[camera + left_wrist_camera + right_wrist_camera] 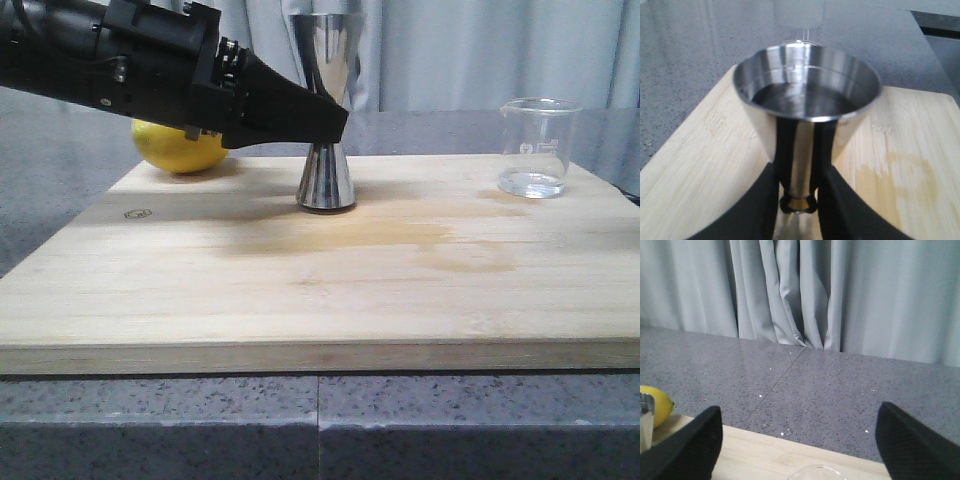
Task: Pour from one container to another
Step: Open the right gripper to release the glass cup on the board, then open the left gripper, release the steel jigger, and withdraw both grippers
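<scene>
Low front view, 2 wrist close-ups (shared jigger (326, 120))

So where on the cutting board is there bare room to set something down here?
The whole near half of the cutting board is bare, from the front edge up to the jigger. A free patch also lies between the jigger and the glass beaker. The back left is crowded: the left gripper has its jaws around the jigger's waist, with the lemon behind.

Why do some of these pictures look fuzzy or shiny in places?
Left wrist view: the steel jigger sits so near the lens that it is soft-edged, its wall mirroring the black fingers. Front view: the left gripper is a dark, slightly blurred mass, casting a soft shadow on the wooden board; the glass beaker shows pale highlights. Right wrist view: the fingertips are out of focus.
</scene>
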`<action>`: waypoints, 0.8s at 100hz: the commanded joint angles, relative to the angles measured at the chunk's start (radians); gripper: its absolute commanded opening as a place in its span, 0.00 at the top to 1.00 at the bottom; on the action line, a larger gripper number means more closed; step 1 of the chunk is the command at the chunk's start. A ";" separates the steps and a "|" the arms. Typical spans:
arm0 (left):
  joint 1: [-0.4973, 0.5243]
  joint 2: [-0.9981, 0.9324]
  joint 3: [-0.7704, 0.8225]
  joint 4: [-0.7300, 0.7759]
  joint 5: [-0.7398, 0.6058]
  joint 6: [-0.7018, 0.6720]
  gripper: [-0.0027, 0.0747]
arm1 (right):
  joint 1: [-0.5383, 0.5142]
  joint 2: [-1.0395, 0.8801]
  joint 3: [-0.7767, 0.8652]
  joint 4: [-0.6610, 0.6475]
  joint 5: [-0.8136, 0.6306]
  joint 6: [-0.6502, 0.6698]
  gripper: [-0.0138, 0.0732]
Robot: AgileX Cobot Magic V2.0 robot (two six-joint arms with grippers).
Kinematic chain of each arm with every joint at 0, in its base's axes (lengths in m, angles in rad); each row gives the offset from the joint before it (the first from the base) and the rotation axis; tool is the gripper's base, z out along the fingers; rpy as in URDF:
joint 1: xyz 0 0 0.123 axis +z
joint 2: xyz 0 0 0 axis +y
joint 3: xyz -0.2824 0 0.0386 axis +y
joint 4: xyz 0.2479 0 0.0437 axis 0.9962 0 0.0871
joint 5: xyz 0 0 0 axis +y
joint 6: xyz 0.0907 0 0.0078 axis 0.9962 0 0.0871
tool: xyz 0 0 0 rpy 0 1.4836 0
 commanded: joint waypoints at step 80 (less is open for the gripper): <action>-0.001 -0.004 -0.028 -0.133 0.100 0.074 0.76 | 0.002 -0.022 -0.023 -0.026 -0.070 -0.016 0.19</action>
